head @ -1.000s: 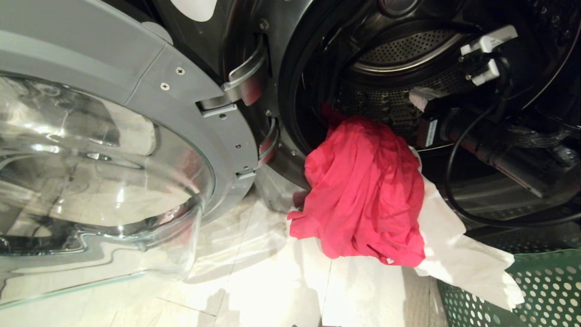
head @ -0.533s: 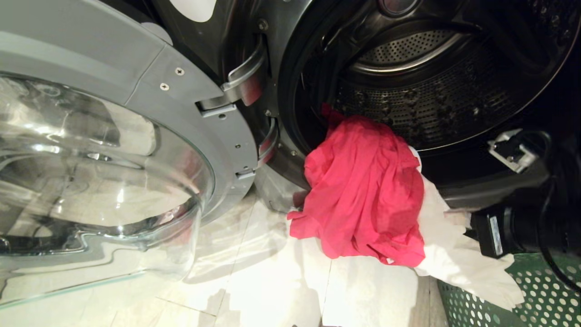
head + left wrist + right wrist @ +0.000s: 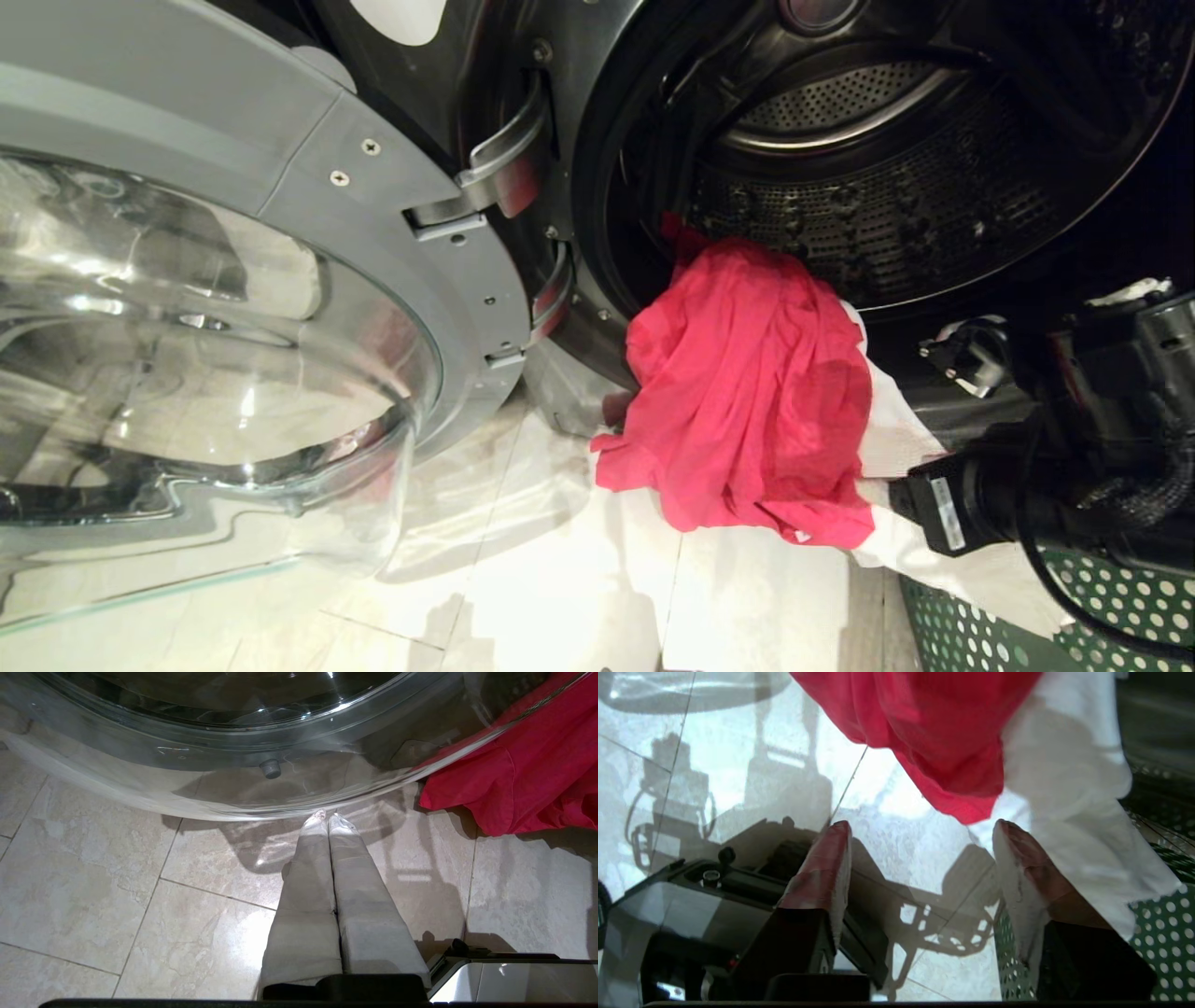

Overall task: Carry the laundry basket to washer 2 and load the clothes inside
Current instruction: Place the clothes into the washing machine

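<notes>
The dark grey washer [image 3: 523,56] stands with its round glass door [image 3: 187,327] swung open to the left; no numeral is readable. A bright pink-red garment [image 3: 747,392] hangs out over the lip of the drum [image 3: 868,187] towards the floor, with a white garment [image 3: 896,439] beside it trailing onto the green holed laundry basket [image 3: 1120,607]. My right arm [image 3: 1074,467] is low in front of the washer's rim, above the basket. My right gripper [image 3: 920,828] is open and empty, its tips just short of the red hem [image 3: 962,802] and the white cloth [image 3: 1069,774]. My left gripper [image 3: 327,814] is shut over the tiles under the door.
The open door [image 3: 233,742] takes up the left half of the space and overhangs the pale floor tiles [image 3: 560,579]. My own base [image 3: 668,914] sits close below the right gripper. The basket wall [image 3: 1162,933] lies beside one of the right fingers.
My right arm has come out of the drum and dropped down to the right, in front of the lower rim. The red and white garments have not moved.
</notes>
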